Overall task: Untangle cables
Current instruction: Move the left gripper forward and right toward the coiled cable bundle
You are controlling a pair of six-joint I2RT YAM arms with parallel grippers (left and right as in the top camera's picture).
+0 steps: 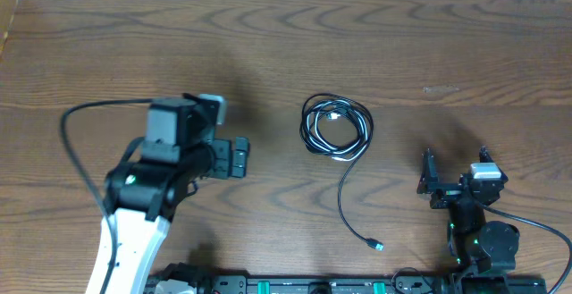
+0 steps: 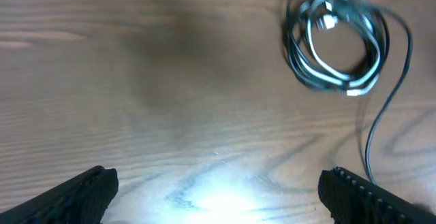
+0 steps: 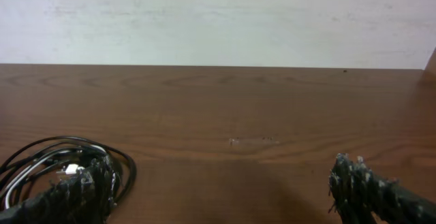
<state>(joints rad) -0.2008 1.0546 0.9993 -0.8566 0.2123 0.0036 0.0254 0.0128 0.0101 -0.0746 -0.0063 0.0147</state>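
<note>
Tangled cables (image 1: 335, 129) lie coiled between two wide-open pincers. The left gripper (image 2: 218, 176) points toward the coil, which sits just right of its line. The right gripper (image 3: 219, 166) has the coil off to its left.

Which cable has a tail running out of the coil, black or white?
The black cable: its tail curves out to a plug. The white cable shows only inside the coil.

place: robot lab bench | cues: wood-grain table (image 1: 447, 26), plain white wall (image 3: 218, 20)
</note>
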